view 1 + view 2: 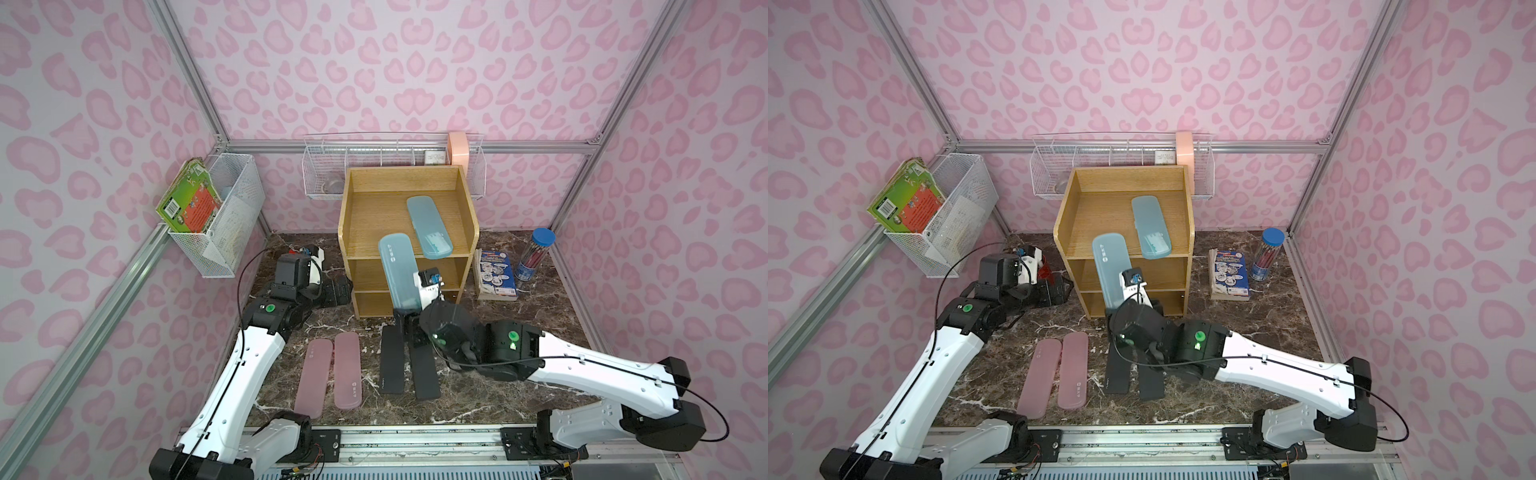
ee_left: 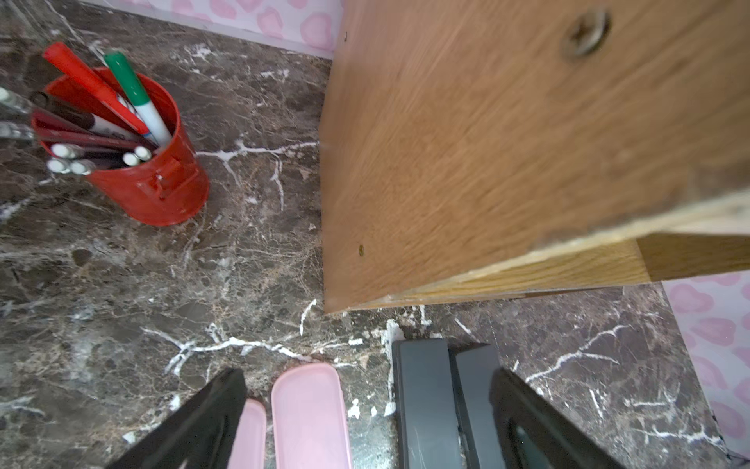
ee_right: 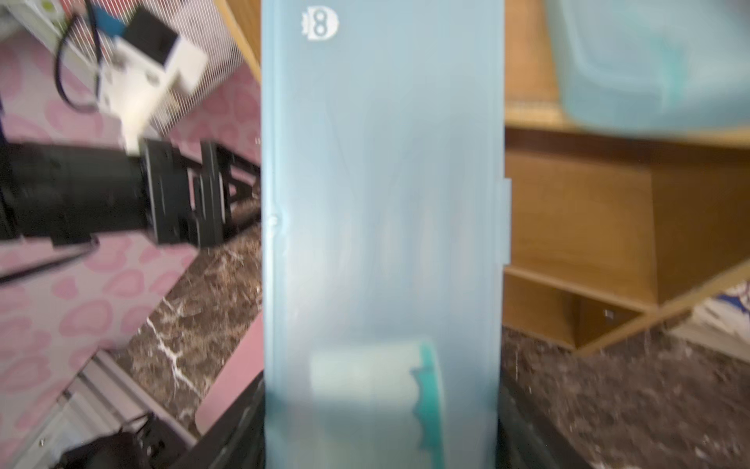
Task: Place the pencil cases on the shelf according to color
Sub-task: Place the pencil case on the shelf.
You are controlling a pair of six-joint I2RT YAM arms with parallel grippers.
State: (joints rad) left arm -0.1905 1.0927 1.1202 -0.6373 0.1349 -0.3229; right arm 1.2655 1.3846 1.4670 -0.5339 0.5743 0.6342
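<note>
**1. Right arm.** We find the right gripper (image 3: pixel 381 442) closed across the width of the held light-blue case (image 1: pixel 397 274). In the right wrist view a jaw stands against each long edge at the near end of the case. That picture is blurred. The case is clear of the table (image 1: pixel 332 324) and tilted, with its near end low in the jaws and its far end raised. In both top views the far end, which carries a small white logo, overlaps the front edge of the top tier of the shelf (image 1: pixel 365 216). We cannot tell whether case and shelf touch there.

**2. Left arm.** We find the left gripper (image 2: pixel 367 375) open, with its jaws well apart and nothing between them. It hangs low just beside the left side wall of the shelf, near the red pen cup (image 2: pixel 150 178).

**3. Case on the shelf.** The second light-blue case (image 1: pixel 428 226) lies flat on the top tier, toward the right wall. It sits at a slant with its near end at the front edge.

**4. Cases on the table.** The outer pink case (image 1: pixel 309 376) and the inner pink case (image 1: pixel 348 370) lie flat, side by side, in front of the shelf. To their right lie the inner black case (image 1: pixel 392 359) and the outer black case (image 1: pixel 424 370), also flat. Their far ends pass under the right wrist.

**5. Other items.** To the right of the shelf, a book (image 1: pixel 496 278) lies on the table and a blue-lidded pencil tube (image 1: pixel 534 253) stands beside it.
</note>
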